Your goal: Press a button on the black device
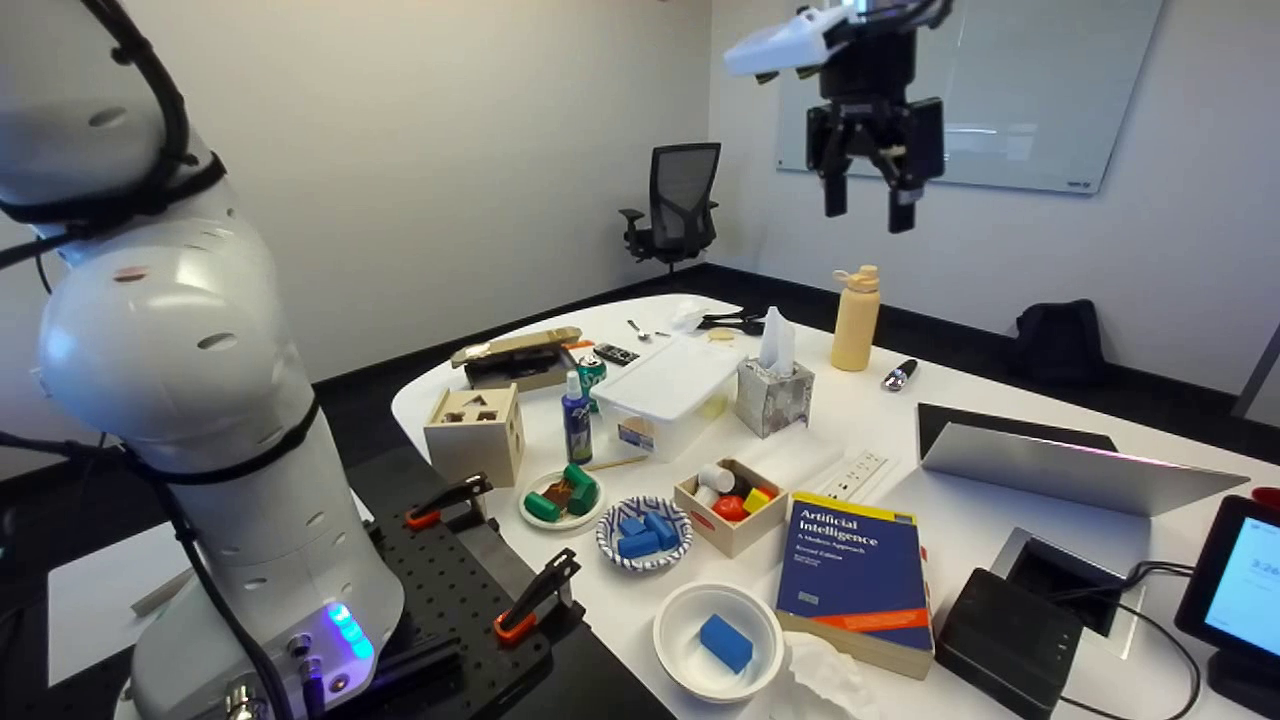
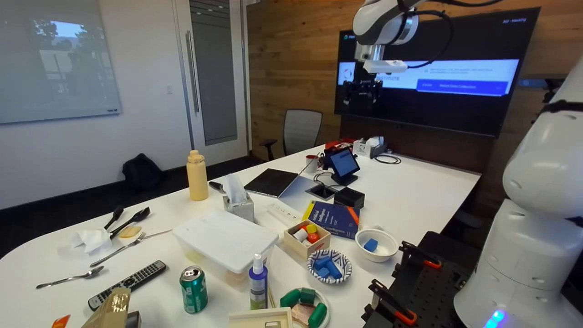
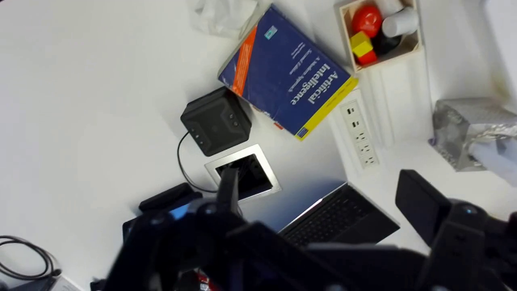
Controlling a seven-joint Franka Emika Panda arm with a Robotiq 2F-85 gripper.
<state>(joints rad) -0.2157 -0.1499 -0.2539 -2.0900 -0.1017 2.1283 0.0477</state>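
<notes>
The black device (image 1: 1010, 640) is a matte black box on the white table, beside the blue book (image 1: 855, 565). It also shows in an exterior view (image 2: 350, 197). In the wrist view the black device (image 3: 218, 123) is seen from above, with small marks near two of its edges; I cannot tell which are buttons. A cable runs from it. My gripper (image 1: 868, 208) is open and empty, high above the table and well apart from the device. It also shows in an exterior view (image 2: 362, 98). In the wrist view its fingers (image 3: 319, 186) are spread wide.
A grey laptop (image 1: 1060, 480) stands open behind the device. A screen device (image 1: 1245, 575) stands beside it, with cables around a table socket opening (image 3: 246, 173). A white bowl (image 1: 718, 640), toy box (image 1: 735, 508), tissue box (image 1: 775, 392) and yellow bottle (image 1: 856, 318) stand nearby.
</notes>
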